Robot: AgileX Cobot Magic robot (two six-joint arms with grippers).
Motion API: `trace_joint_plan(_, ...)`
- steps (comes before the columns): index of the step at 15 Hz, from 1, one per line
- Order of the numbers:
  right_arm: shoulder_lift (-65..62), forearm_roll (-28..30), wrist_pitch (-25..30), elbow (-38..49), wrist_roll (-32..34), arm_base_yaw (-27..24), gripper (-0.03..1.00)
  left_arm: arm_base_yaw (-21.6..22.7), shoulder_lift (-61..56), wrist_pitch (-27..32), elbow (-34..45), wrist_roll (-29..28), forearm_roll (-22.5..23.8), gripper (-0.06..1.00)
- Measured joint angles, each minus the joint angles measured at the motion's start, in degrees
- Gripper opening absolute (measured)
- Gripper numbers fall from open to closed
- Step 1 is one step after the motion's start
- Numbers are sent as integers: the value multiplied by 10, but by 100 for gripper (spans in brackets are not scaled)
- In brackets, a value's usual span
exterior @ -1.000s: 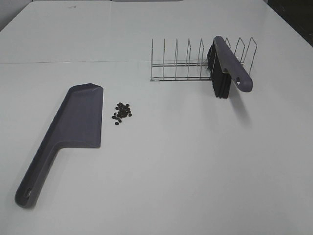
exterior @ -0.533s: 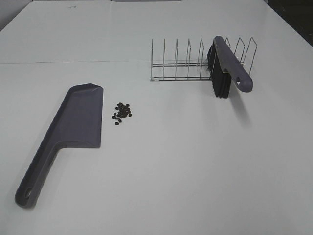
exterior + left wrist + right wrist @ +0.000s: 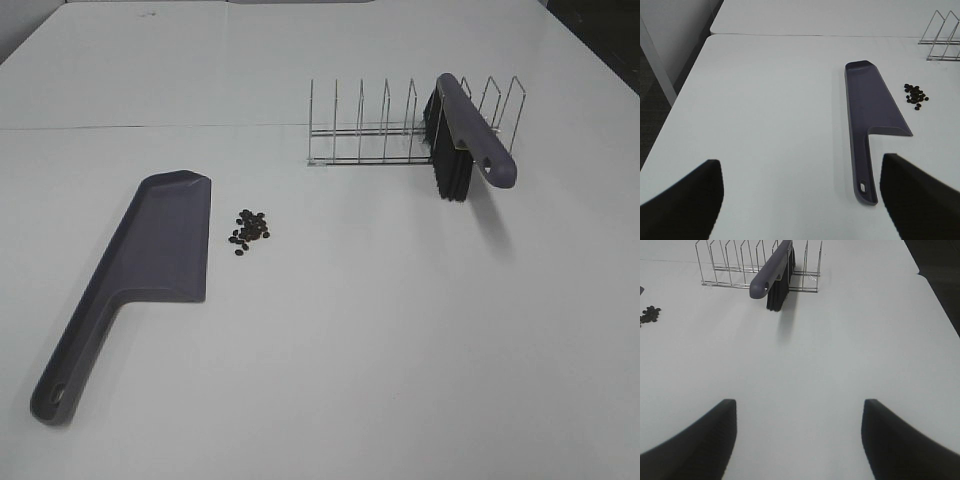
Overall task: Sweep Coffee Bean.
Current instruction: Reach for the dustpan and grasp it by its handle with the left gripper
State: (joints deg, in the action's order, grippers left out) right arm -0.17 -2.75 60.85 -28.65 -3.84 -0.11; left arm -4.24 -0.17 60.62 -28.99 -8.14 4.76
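Observation:
A loose cluster of tiny dark coffee beans (image 3: 250,230) lies on the white table, just right of the grey-purple dustpan (image 3: 150,260), which lies flat with its handle toward the front left. The beans (image 3: 916,94) and dustpan (image 3: 872,110) also show in the left wrist view. A grey-purple brush (image 3: 462,135) with black bristles rests in a wire rack (image 3: 385,130); it also shows in the right wrist view (image 3: 775,271). My left gripper (image 3: 800,197) is open and empty, short of the dustpan handle. My right gripper (image 3: 797,437) is open and empty, well short of the brush. Neither gripper shows in the exterior view.
The wire rack (image 3: 730,262) stands at the back right of the table. A seam (image 3: 150,127) crosses the tabletop behind the dustpan. The table's left edge (image 3: 687,90) drops to a dark floor. The right edge (image 3: 932,295) borders a dark area.

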Motion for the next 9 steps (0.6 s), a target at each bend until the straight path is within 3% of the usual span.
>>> trace_joint_plan(3, 0, 0, 0, 0, 0, 0, 62, 0, 13, -19, -25, 17, 3, 80)
trace_joint_plan(5, 0, 0, 0, 0, 0, 0, 62, 0, 136, -97, -77, 36, -1, 75)
trace_joint_plan(9, 0, 0, 0, 0, 0, 0, 62, 0, 370, -143, -136, 60, -64, 73)
